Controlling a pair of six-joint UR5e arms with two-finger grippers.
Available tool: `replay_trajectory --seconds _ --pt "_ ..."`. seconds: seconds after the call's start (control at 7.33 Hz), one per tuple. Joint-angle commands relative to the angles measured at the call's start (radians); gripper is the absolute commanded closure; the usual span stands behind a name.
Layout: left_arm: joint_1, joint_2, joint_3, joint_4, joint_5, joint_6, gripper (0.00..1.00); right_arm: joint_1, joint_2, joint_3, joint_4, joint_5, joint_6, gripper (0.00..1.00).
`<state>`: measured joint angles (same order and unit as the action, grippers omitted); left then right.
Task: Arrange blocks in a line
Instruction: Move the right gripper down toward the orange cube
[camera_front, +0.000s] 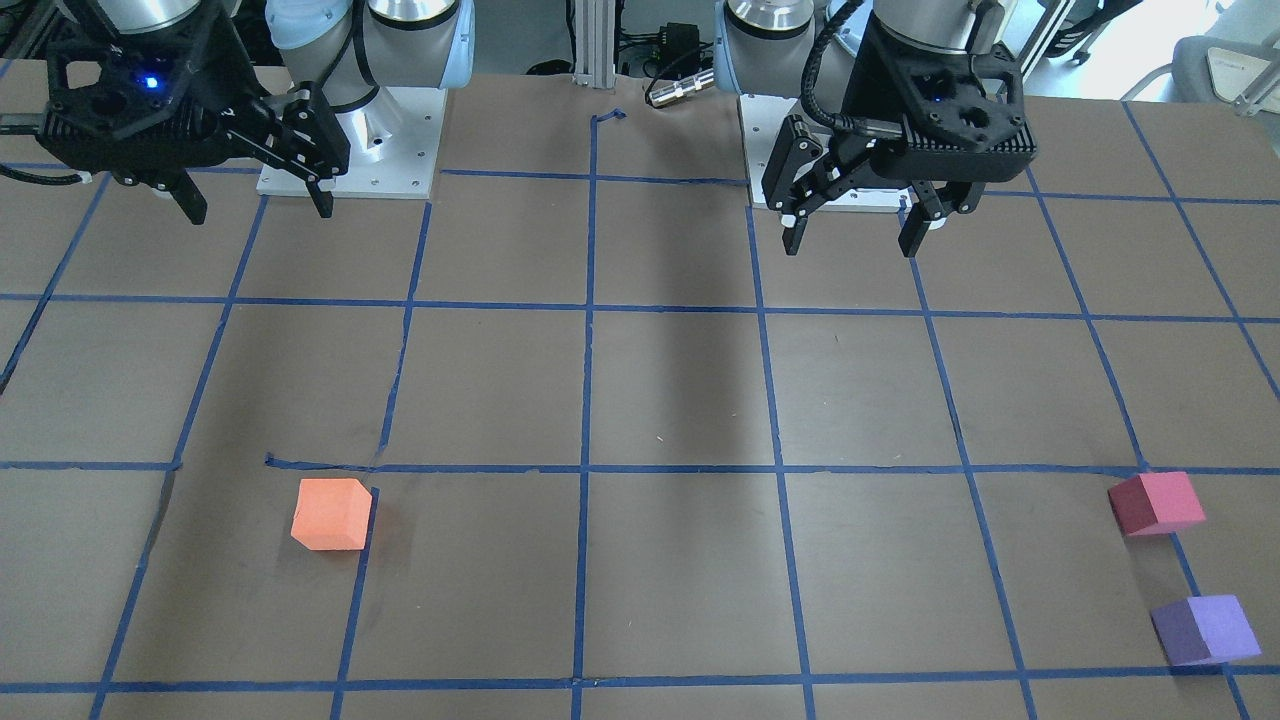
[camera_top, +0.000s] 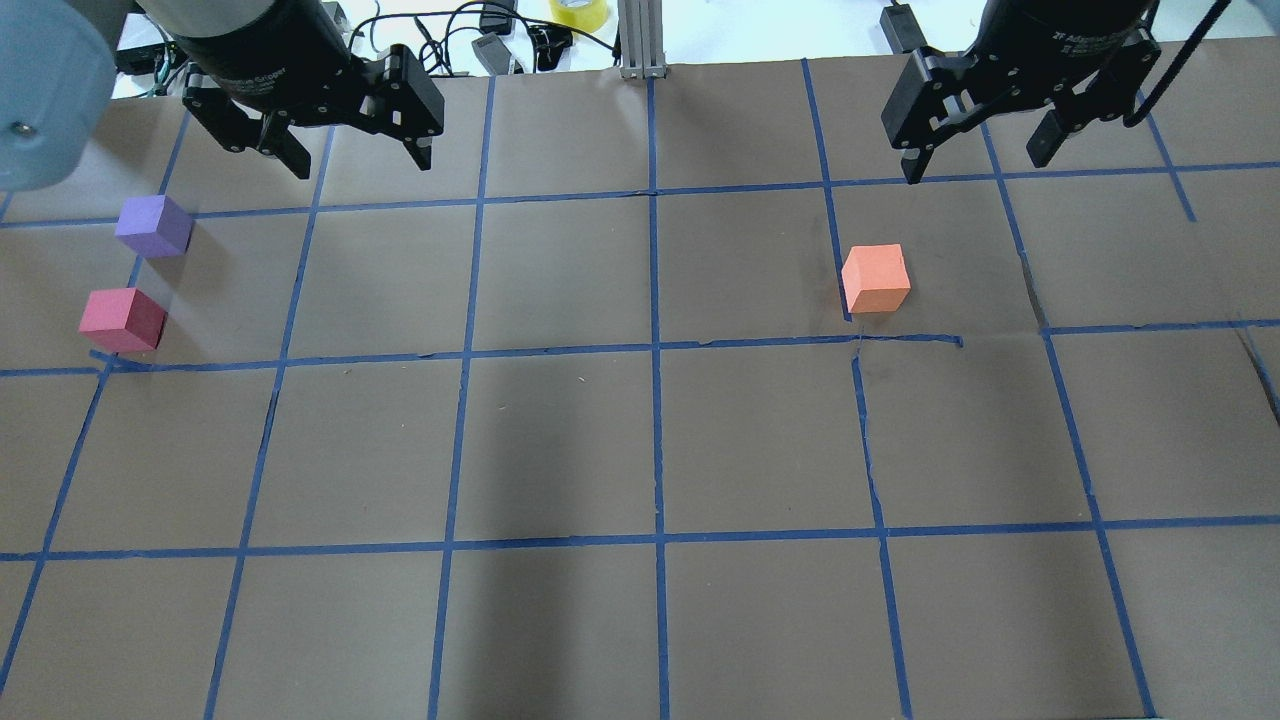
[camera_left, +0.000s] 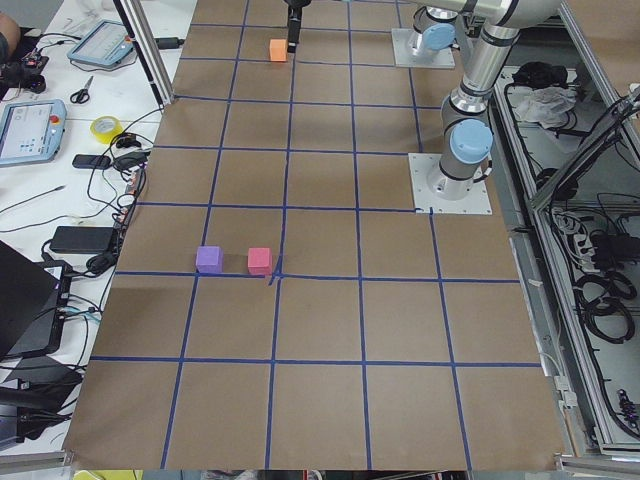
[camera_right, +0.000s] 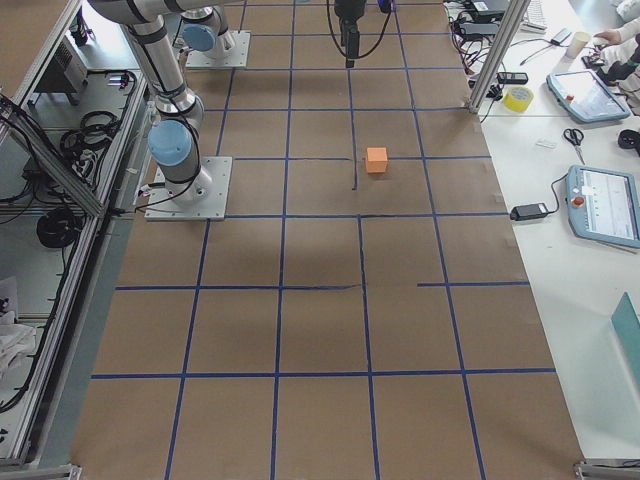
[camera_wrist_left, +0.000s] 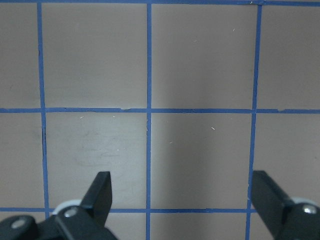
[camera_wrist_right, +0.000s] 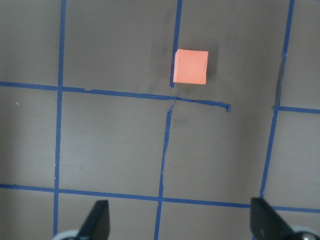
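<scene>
Centring the released right end effector (camera_top: 976, 166) on the orange block (camera_top: 876, 279), toward the tabletop's (camera_top: 640, 450) right edge, should let it join the pinkish red block (camera_top: 123, 320) and purple block (camera_top: 153, 226) at the left edge, near the released left end effector (camera_top: 362, 165).

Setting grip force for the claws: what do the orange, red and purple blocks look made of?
Orange block, pinkish red block and purple block all look like matte foam: flat colour, no glare, slightly rounded edges. The look alone cannot rule out painted wood.
</scene>
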<state>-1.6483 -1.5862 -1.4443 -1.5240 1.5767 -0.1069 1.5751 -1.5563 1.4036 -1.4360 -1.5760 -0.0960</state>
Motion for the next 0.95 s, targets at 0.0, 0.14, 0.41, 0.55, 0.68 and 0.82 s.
replay_trajectory --seconds 0.0,0.14,0.41,0.55,0.68,0.82 --pt "0.01 0.0 0.005 0.001 0.0 0.004 0.0 -0.001 0.008 0.002 -0.004 0.008 0.007 0.0" --pt "0.01 0.0 0.004 0.001 0.0 0.004 0.0 -0.001 0.002 0.002 0.0 -0.001 0.007 0.0" --pt "0.013 0.002 0.005 0.001 0.005 0.013 0.0 -0.001 0.005 0.002 -0.006 0.007 0.009 0.0" --pt "0.013 0.005 0.001 -0.001 0.003 0.013 0.0 -0.003 -0.002 -0.012 -0.004 0.001 0.004 0.0" --pt "0.013 0.006 -0.004 -0.001 0.003 0.013 0.0 -0.001 0.002 -0.006 -0.003 -0.007 0.007 0.0" --pt "0.013 0.009 -0.008 -0.004 0.006 0.016 0.0 -0.004 0.039 0.009 -0.006 -0.01 0.007 0.0"
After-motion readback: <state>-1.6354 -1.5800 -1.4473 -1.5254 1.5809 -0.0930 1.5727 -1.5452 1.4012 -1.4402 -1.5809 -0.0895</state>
